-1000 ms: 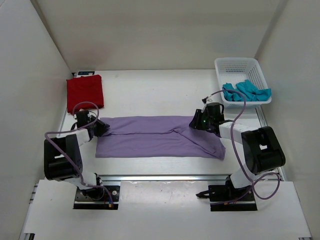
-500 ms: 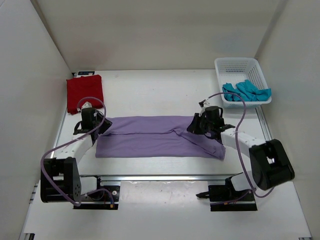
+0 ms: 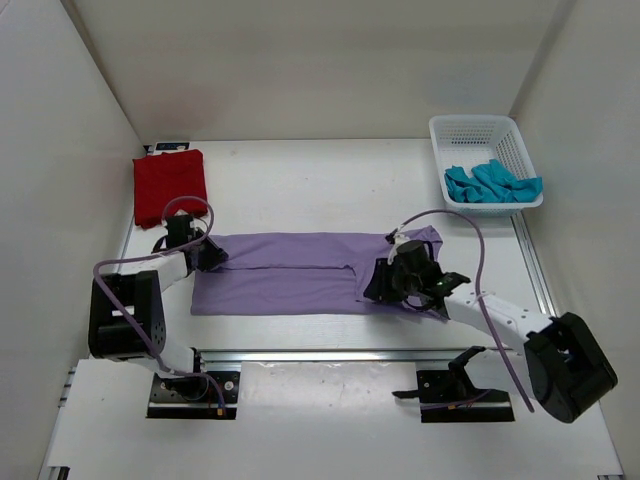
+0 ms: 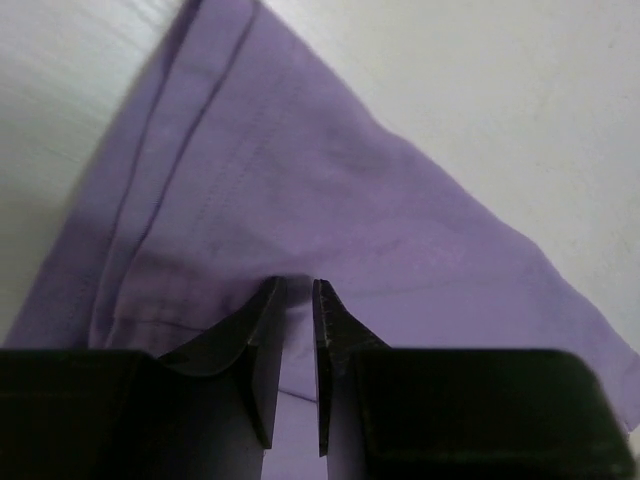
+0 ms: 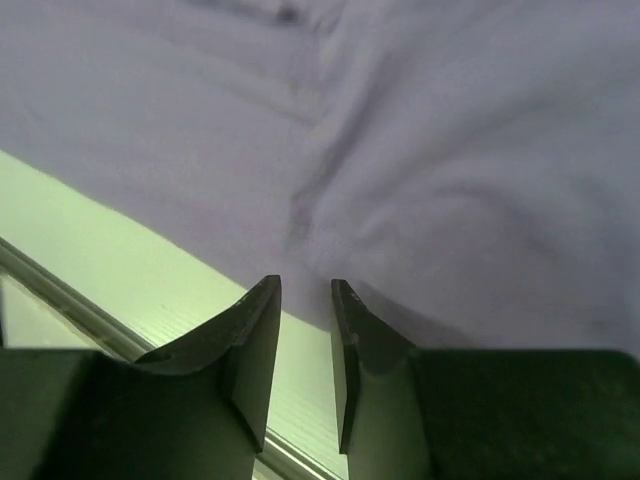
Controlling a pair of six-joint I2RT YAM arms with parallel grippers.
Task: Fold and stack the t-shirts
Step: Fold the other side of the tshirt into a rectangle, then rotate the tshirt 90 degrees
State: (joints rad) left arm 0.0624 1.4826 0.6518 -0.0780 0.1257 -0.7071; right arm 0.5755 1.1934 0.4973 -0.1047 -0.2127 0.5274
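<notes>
The step looks like folding the lavender t-shirt (image 3: 290, 275), which lies on the surface (image 3: 300, 190) between both jaws; left jaws slightly open over its left end; right jaws narrowly parted, grip unclear; next, probably carry an end across.

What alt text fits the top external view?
A lavender t-shirt lies folded lengthwise, left gripper at its left end, right gripper near its right. Folded red t-shirt far left; teal t-shirt in a white basket far right.
</notes>
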